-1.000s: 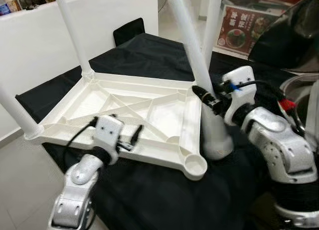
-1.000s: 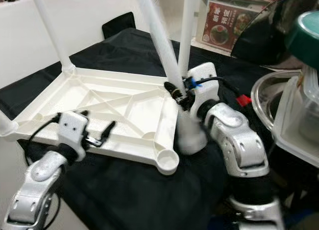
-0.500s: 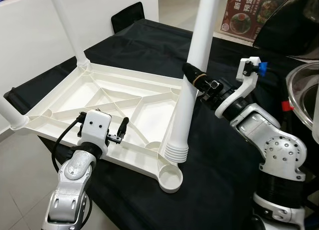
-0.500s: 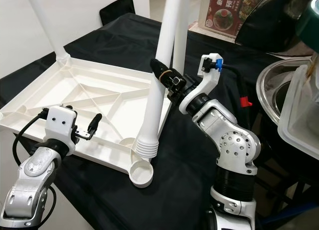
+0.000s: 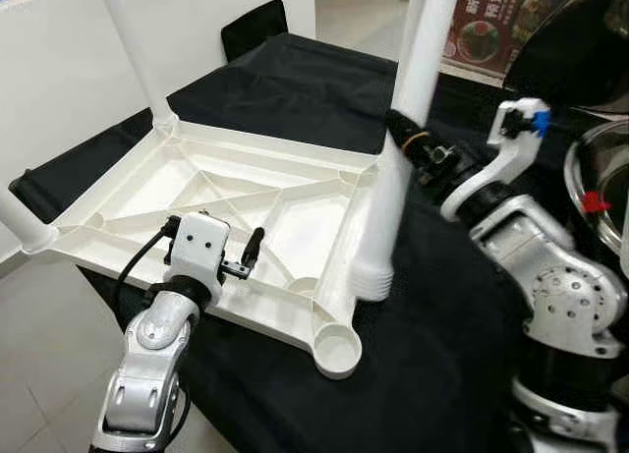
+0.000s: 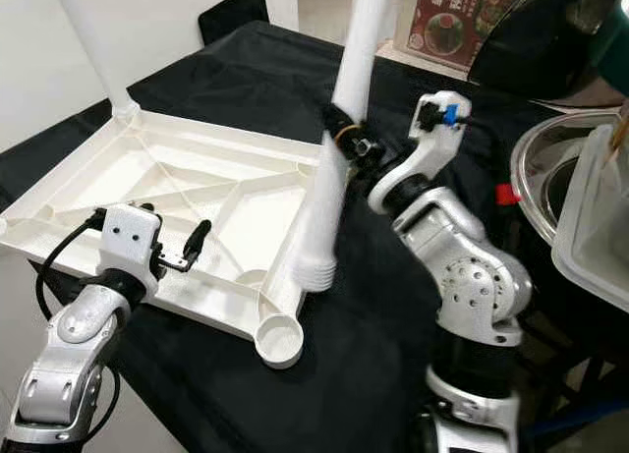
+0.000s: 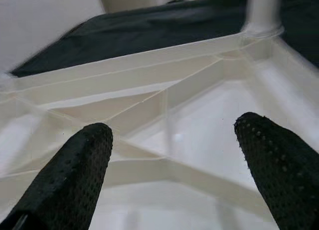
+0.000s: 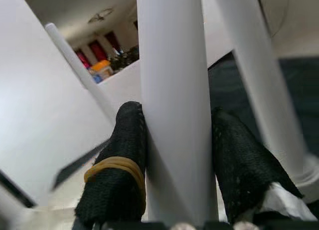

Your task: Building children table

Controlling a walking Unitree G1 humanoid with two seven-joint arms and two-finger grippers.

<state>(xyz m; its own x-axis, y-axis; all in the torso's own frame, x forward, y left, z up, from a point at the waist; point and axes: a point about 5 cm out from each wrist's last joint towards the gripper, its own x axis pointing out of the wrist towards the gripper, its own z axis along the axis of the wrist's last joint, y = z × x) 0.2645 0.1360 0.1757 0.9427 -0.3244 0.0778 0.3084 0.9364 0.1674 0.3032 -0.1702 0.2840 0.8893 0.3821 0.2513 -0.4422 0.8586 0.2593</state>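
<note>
Lifted higher since before: smooth white plastic tube leg, pinched by right end effector; left end effector agape over ribbed upturned tabletop.

Left gripper: fingers spread apart, arm reaching forward and low | Right gripper: fingers clamped on a white table leg, elbow bent, wrist raised

A black cloth covered the bench. A white wall stood at its left, a black chair back behind, and pale floor tiles lay below.
</note>
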